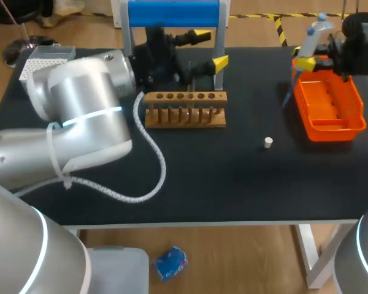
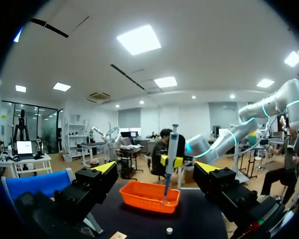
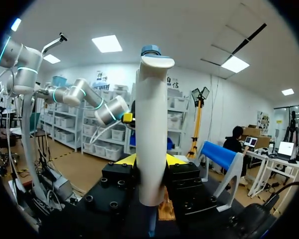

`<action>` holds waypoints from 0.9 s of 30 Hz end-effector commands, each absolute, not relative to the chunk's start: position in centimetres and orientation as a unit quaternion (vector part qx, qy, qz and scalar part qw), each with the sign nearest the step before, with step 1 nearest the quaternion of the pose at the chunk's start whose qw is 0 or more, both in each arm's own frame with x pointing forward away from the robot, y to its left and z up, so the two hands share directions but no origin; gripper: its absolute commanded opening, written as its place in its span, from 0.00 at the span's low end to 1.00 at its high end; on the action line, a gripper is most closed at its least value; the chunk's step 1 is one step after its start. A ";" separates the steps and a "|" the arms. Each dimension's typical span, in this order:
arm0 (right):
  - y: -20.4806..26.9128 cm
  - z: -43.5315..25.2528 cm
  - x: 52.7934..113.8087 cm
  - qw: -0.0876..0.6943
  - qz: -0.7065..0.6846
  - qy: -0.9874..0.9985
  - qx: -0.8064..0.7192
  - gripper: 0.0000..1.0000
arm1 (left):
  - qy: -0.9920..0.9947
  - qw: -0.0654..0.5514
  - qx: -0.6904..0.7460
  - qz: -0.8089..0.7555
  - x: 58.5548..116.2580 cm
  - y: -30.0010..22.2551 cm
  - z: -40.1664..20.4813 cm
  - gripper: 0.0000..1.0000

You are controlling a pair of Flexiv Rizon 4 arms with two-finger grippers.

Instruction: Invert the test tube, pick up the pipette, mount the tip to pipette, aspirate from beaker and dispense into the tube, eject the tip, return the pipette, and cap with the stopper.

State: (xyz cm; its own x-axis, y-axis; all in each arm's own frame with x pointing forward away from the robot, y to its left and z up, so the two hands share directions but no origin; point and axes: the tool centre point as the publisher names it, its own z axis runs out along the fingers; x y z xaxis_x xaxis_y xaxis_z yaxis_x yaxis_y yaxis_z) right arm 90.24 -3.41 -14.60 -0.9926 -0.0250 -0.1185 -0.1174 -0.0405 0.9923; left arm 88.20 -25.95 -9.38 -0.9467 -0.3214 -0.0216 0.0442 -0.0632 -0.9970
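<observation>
the right tool point(image 1: 306, 61) is clenched on the white pipette point(image 1: 314, 35), one finger on each side. it holds the pipette upright, thin end down, over the orange basket point(image 1: 349, 125). the basket sits by the right edge of the desk point(image 1: 233, 184), close to the far right corner. the left tool point(image 1: 211, 49) is released, with its yellow fingers wide apart. it hangs by the far edge, just behind the wooden rack point(image 1: 184, 116). the little white stopper point(image 1: 268, 142) stands alone on the desk between the rack and the basket, nearer the basket. a white tip box point(image 1: 46, 58) sits at the far left corner.
</observation>
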 end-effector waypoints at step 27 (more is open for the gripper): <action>-16.9 -16.7 96.7 0.029 0.729 0.683 -0.016 0.00 | 0.729 0.116 -0.064 -0.672 93.2 -38.2 -6.0 1.00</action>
State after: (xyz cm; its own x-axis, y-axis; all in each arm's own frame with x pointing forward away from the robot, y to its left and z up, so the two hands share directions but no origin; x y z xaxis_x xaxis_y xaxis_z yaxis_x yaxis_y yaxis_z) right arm 95.47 -16.11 -16.18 -0.9950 0.0804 -0.0586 -0.0630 -0.0544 0.9965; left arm 92.43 -36.28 -6.21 -0.9630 -0.2557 -0.0852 0.0727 0.0579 -0.9957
